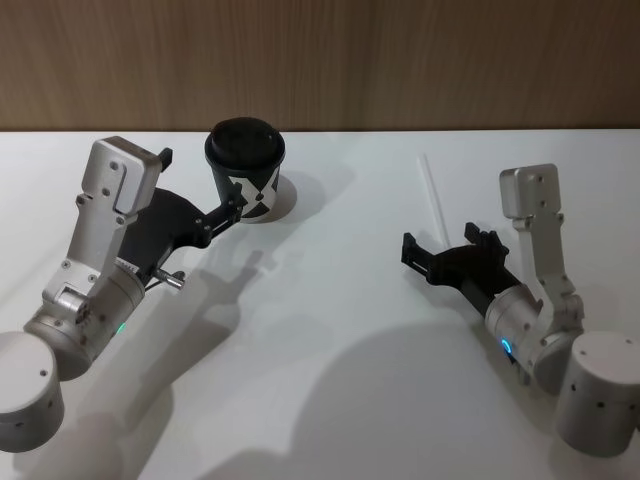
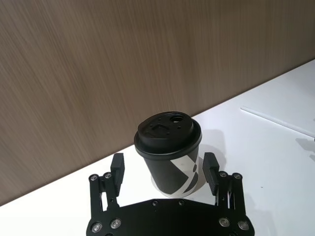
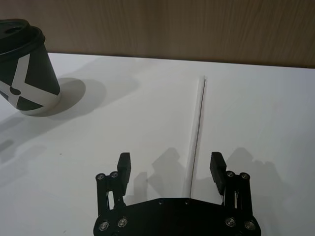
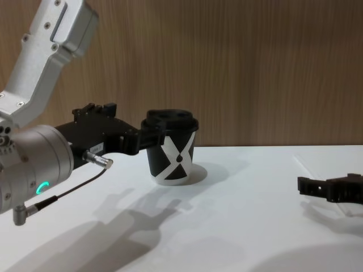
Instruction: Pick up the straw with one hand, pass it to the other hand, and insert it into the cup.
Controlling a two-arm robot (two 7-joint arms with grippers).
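Brown wood-grain wall panelling [image 1: 400, 60] backs a plain white worktop [image 1: 330, 330]. On the robot's right side of it a thin, straight white plastic straw [image 1: 433, 195] lies flat, pointing from the wall end toward the robot. Its near end runs in between the fingers [image 3: 124, 164] of the right gripper [image 3: 170, 161]. These long black fingers are spread wide, and the straw lies closer to one than the other, gripped by neither.

Well apart to the left, near the wall, a small black paper cup [image 1: 247, 172] stands upright under a black plastic lid [image 2: 169, 130]. Its side bears a white X-shaped mark [image 4: 174, 156] with a black drop at the crossing. The left gripper [image 2: 164, 164] reaches in at cup height, its fingers apart, one on either side of the cup's body, each with a narrow gap. A small white label [image 4: 97, 148] on that gripper is too small to read.
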